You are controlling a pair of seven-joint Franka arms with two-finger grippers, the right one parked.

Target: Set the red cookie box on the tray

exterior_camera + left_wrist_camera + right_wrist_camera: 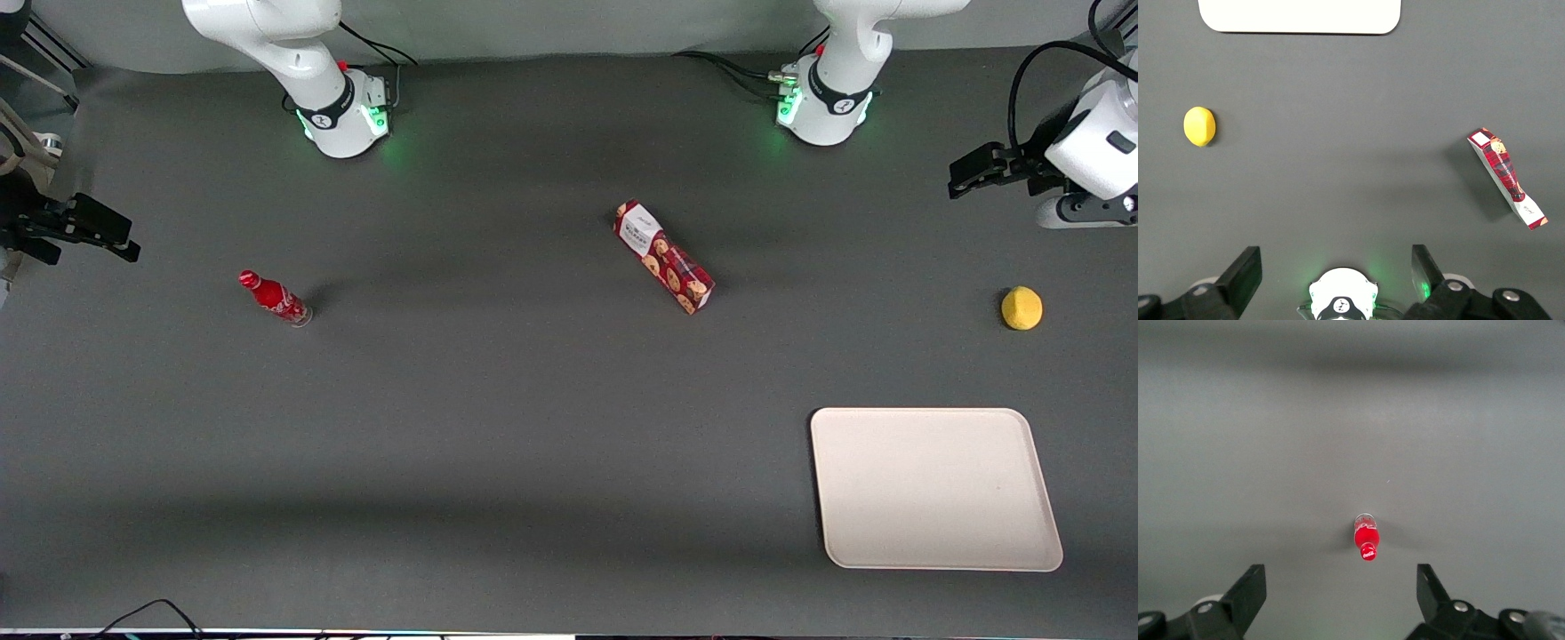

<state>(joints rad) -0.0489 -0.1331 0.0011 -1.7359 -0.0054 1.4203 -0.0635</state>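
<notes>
The red cookie box [663, 256] lies flat near the middle of the dark table, with its white label end pointing away from the front camera. It also shows in the left wrist view [1505, 177]. The cream-white tray [933, 487] sits bare, nearer the front camera, toward the working arm's end; its edge shows in the left wrist view [1298, 17]. My left gripper [960, 180] hangs raised at the working arm's end of the table, well away from the box. It is open and empty, and shows in its own wrist view [1336, 261].
A yellow lemon [1021, 308] lies between the gripper and the tray, and also shows in the left wrist view [1199, 126]. A small red bottle [274, 298] stands toward the parked arm's end. The working arm's base [827, 111] stands at the table's back edge.
</notes>
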